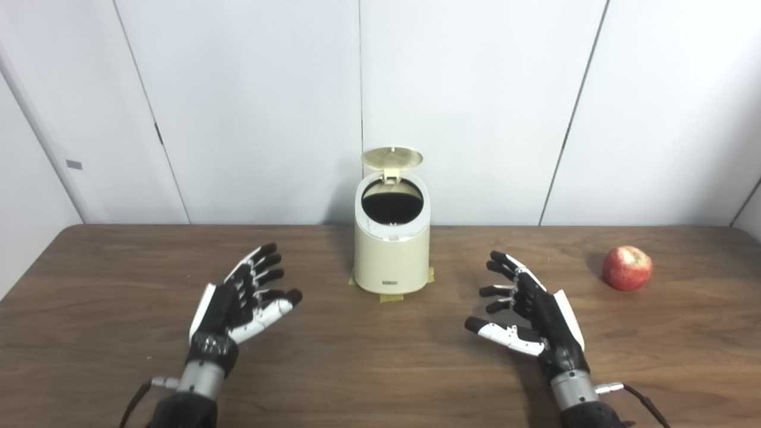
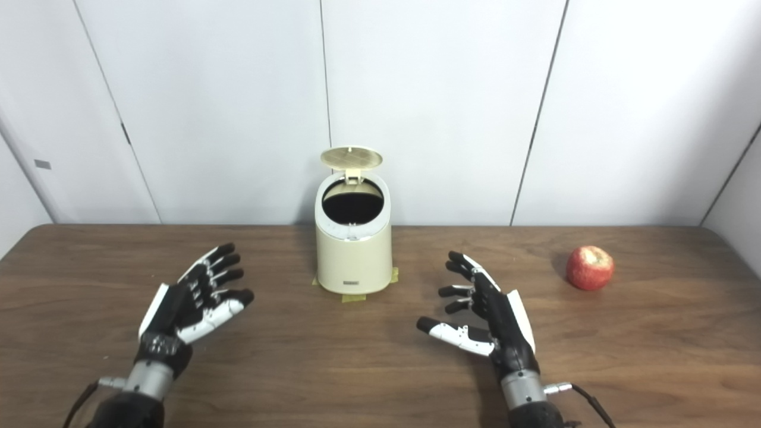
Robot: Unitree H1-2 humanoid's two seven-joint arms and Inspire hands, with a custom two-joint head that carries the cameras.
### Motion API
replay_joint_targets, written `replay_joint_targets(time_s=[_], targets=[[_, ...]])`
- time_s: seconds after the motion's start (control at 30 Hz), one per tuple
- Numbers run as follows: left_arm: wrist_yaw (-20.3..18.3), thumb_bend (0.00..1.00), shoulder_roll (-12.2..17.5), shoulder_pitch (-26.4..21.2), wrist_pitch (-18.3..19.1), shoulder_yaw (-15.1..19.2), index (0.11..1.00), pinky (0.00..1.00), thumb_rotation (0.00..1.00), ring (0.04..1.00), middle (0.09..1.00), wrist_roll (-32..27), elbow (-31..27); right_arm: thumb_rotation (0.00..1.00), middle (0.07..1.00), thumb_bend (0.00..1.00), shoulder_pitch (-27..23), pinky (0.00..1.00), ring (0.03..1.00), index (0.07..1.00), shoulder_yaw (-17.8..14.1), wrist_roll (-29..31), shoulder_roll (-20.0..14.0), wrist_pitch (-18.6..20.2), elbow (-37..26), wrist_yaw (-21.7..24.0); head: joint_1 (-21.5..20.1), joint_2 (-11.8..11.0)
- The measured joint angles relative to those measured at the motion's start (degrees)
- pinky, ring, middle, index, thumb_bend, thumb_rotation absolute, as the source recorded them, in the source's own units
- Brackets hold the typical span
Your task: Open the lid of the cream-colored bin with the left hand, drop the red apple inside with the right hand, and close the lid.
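the cream-colored bin (image 1: 391, 238) stands at the far middle of the table (image 1: 119, 356), its lid (image 1: 392, 157) tipped up and the mouth dark. the red apple (image 1: 627, 268) sits far right, well apart from the bin. the left hand (image 1: 244, 303) and right hand (image 1: 529, 315) hover near, both spread and holding nothing. the apple looks firm, smooth and light, likely to roll; wrap it around the middle from above.

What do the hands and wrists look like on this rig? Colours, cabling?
Both the left hand and right hand have black fingers and palms, white shells on the backs and thumbs. Each sits on a silver metal wrist cuff above a black forearm, with a thin black cable leaving a small plug at the wrist.
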Motion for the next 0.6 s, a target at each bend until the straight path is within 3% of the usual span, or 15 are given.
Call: replay_joint_targets(time_s=[0.2,0.33,0.37,0.4,0.47,0.6], targets=[[0.5,0.83,1.3,0.6,-5.3,-2.4,0.898,0.71,0.2,0.834,0.872,3.2,4.7,0.23,0.776,0.75,-0.2,0.47,0.608,0.836,0.2,0.5,-1.6,-0.4,-0.1,2.2,-3.5,-0.7],[0.4,0.84,1.4,-0.6,-9.5,-2.5,0.898,0.71,0.17,0.835,0.875,2.1,7.9,0.22,0.783,0.76,-1.8,0.47,0.633,0.837,-0.4,0.2,-6.5,-0.9,-0.1,4.3,-6.0,-1.1],[0.5,0.84,1.4,-1.0,-10.2,-2.6,0.899,0.71,0.17,0.835,0.876,2.1,8.5,0.21,0.787,0.76,-2.7,0.47,0.643,0.839,-1.0,0.3,-8.0,-1.1,-0.1,4.6,-9.9,-2.3],[0.5,0.85,1.5,-1.4,-10.9,-2.6,0.901,0.71,0.18,0.837,0.879,2.1,9.2,0.2,0.788,0.76,-3.6,0.48,0.645,0.839,-1.7,0.4,-9.3,-1.3,0.0,4.8,-11.2,-2.7],[0.5,0.85,1.7,-2.0,-12.1,-2.8,0.901,0.72,0.19,0.833,0.88,2.0,10.1,0.14,0.773,0.77,-5.2,0.48,0.628,0.816,-3.1,0.2,-11.8,-1.1,-0.1,4.8,-11.6,-2.8],[0.4,0.82,2.5,-2.9,-13.5,-2.8,0.91,0.75,0.18,0.84,0.887,2.0,11.6,0.05,0.777,0.76,-7.2,0.51,0.637,0.801,-4.8,-2.4,-13.7,2.4,-4.1,3.8,-16.8,-4.8]])
